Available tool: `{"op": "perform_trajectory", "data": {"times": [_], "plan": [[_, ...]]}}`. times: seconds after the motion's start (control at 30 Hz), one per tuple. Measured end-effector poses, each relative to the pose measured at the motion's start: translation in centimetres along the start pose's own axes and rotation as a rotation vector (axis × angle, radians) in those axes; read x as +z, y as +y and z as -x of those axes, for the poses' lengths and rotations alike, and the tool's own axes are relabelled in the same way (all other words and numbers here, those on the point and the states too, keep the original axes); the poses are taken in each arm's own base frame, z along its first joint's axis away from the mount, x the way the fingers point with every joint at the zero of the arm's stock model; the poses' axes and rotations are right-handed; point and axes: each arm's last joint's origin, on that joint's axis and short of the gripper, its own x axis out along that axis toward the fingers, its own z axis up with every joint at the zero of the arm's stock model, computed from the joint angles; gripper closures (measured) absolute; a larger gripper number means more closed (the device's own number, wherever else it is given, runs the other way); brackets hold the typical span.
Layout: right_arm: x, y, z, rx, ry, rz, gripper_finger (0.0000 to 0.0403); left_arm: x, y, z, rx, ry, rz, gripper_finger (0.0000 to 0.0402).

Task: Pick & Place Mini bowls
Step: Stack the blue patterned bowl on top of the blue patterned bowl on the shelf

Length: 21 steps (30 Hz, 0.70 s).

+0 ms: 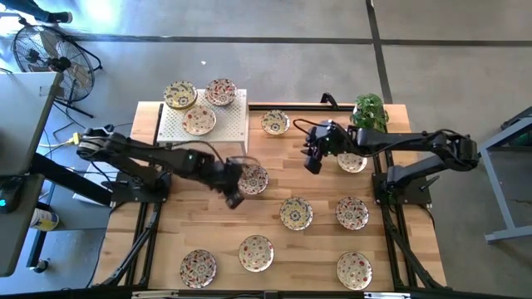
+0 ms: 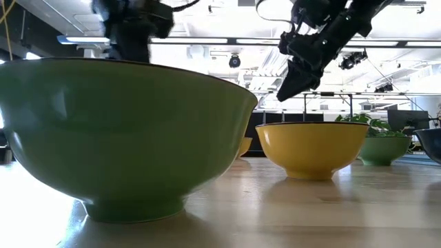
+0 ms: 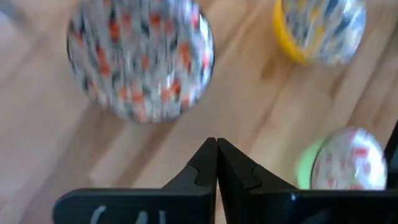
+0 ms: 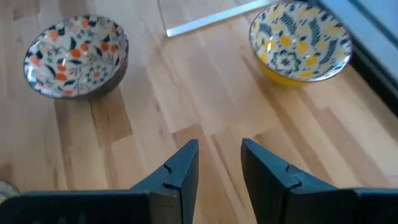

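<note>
While hovering mid-frame over the worktop (image 1: 166,228), left claw (image 3: 216,149) pinched shut beside a mini bowl (image 1: 253,178); right claw (image 4: 219,155) parted, empty. Green outer bowl wall (image 2: 124,131) visible from low and left wrist.

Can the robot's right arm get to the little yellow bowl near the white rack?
Probably yes. The right end effector is open and empty, and only bare wooden table lies between it and the small yellow-sided floral bowl.

Both arms are dark, slim and jointed, each on a black base frame; the left gripper (image 3: 216,163) and right gripper (image 4: 219,163) have matte black, wedge-shaped fingers tapering to thin tips
</note>
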Motion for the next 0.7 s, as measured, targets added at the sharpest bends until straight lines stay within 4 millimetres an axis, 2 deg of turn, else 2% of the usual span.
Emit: {"op": "perform_trajectory", "data": {"times": [0.2,0.43,0.53,0.7], "plan": [[0.2,-0.1,0.0,-0.049,-0.022,-0.035,0.0294,-4.7,-3.5,0.7,-0.147,0.171,-0.247,0.0401],[0.2,-0.2,0.0,-0.06,-0.028,-0.018,0.0294,-10.2,-6.2,1.3,-0.212,0.344,-0.34,0.0399],[0.2,-0.2,0.0,-0.062,-0.031,-0.049,0.0294,-12.1,-7.0,0.9,-0.196,0.381,-0.363,0.0378],[0.3,-0.2,0.0,-0.075,-0.045,-0.041,0.0294,-14.6,-8.2,-0.8,-0.176,0.429,-0.383,0.0309]]}}
